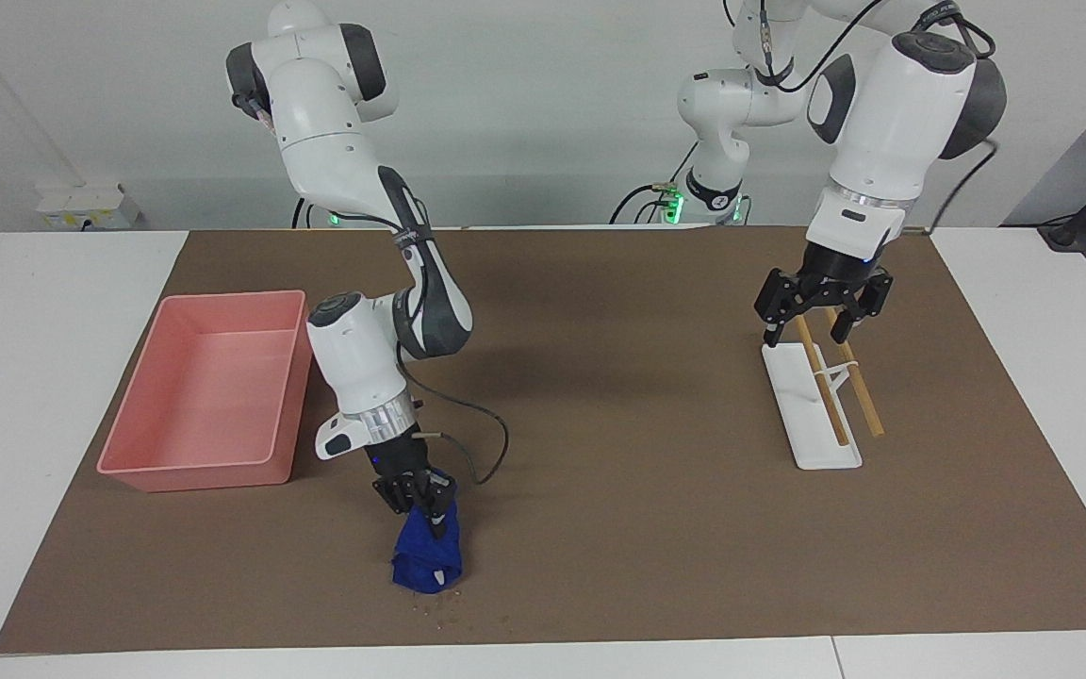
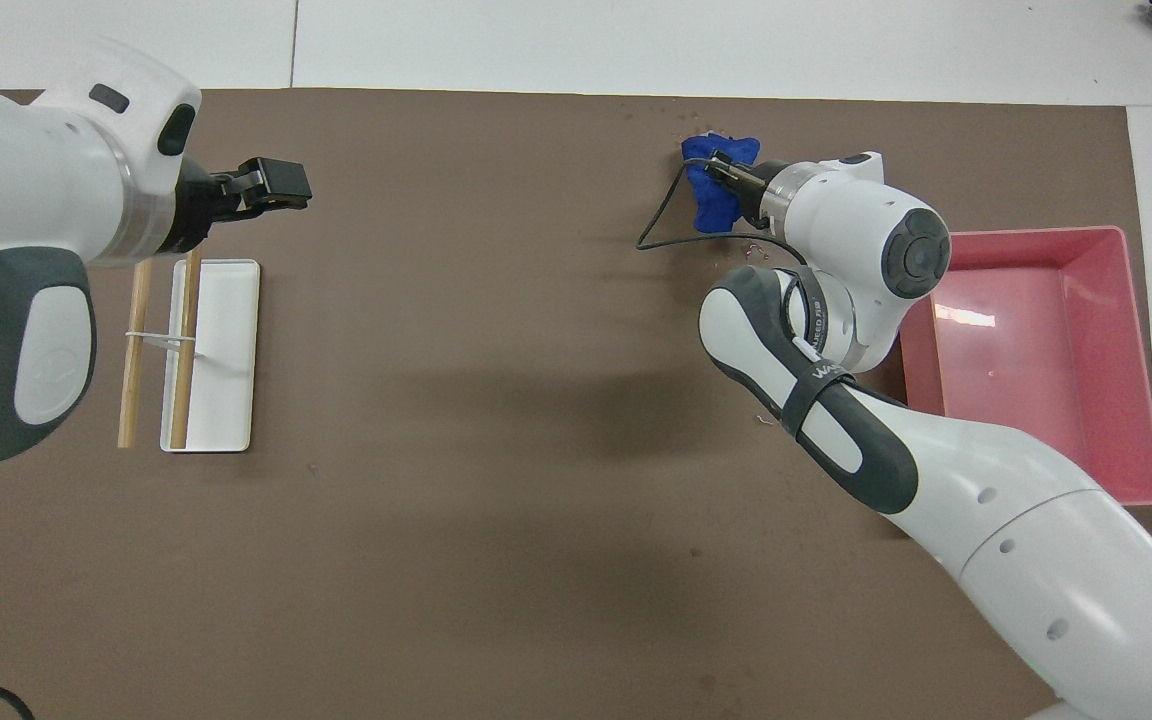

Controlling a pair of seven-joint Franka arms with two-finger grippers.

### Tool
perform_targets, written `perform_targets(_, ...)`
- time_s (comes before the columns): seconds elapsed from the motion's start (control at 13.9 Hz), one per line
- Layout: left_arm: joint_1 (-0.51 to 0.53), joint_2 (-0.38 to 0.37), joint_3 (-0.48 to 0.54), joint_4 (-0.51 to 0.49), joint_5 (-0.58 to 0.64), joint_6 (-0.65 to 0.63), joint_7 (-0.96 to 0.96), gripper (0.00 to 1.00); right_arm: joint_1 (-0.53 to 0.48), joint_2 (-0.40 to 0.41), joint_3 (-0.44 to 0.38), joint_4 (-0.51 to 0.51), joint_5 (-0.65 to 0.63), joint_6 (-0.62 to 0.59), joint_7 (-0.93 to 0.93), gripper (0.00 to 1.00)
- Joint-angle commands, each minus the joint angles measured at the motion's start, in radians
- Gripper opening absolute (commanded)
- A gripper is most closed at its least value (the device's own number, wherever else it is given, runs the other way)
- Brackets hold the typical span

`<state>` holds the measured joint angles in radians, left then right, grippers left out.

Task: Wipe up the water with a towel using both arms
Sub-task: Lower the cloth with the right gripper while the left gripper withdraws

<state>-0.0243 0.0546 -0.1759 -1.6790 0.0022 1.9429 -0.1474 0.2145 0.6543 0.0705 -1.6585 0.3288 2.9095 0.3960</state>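
The blue towel hangs as a lump from my right gripper, which is shut on its top. The towel's lower end touches the brown mat toward the right arm's end of the table, away from the robots. It also shows in the overhead view, with the right gripper over it. A thin scatter of tan water specks lies on the mat just farther from the robots than the towel. My left gripper is open and empty high up near a white rack; in the overhead view it shows just past the rack's far end.
A pink plastic bin stands beside the right arm, toward that end of the table. A white rack with two wooden sticks lies toward the left arm's end. A black cable loops from the right wrist.
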Motion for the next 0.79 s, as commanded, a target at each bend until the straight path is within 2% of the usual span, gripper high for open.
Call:
perform_targets(0.0, 0.035, -0.067, 0.004, 0.037, 0.002, -0.230, 0.106, 1.00, -0.009, -0.064, 0.006, -0.102, 0.012, -0.045, -0.023, 0.00)
perform_targets(0.29, 0.058, -0.062, 0.006, 0.203, -0.008, -0.513, 0.108, 1.00, -0.029, -0.163, -0.005, -0.246, 0.013, -0.139, -0.019, 0.00)
perform_targets(0.43, 0.069, -0.096, 0.022, 0.187, -0.011, -0.515, 0.103, 1.00, -0.053, -0.211, -0.005, -0.332, 0.013, -0.142, -0.020, 0.00)
perform_targets(0.57, 0.060, -0.125, 0.023, 0.121, -0.010, -0.472, 0.100, 1.00, -0.056, -0.260, -0.006, -0.417, 0.013, -0.144, -0.019, 0.00)
perform_targets(0.72, 0.069, -0.131, 0.026, 0.111, -0.018, -0.467, 0.101, 1.00, -0.079, -0.304, -0.005, -0.484, 0.013, -0.165, -0.020, 0.00)
